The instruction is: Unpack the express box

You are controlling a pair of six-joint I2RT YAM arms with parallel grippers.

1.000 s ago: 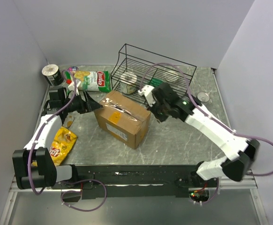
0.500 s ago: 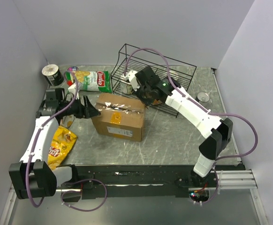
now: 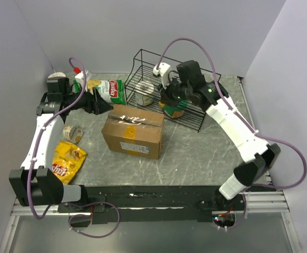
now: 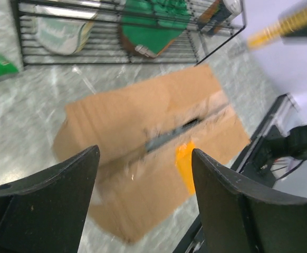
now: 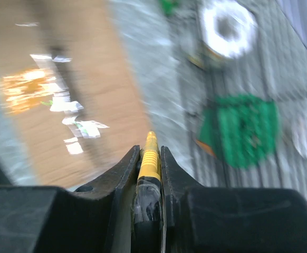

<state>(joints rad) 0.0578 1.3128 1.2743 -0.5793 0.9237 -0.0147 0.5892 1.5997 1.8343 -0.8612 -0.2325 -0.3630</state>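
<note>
My left tool [image 4: 145,158] hangs released by the far-left corner of the box [image 3: 134,133]; my right tool [image 5: 150,149] clenches a yellow handle [image 5: 151,161] beside the basket [image 3: 148,66].

— What is on the grey table [image 3: 195,153]?
— A brown box [image 3: 132,138] sits in the middle. A black wire basket [image 3: 141,68] stands at the back.
— And on the left?
— A green chip bag [image 3: 110,90] at the back, a yellow chip bag [image 3: 65,162] near the front, and a roll of tape [image 3: 71,133] between them.
— And on the right?
— One small round thing [image 3: 228,109], near the basket.
</note>
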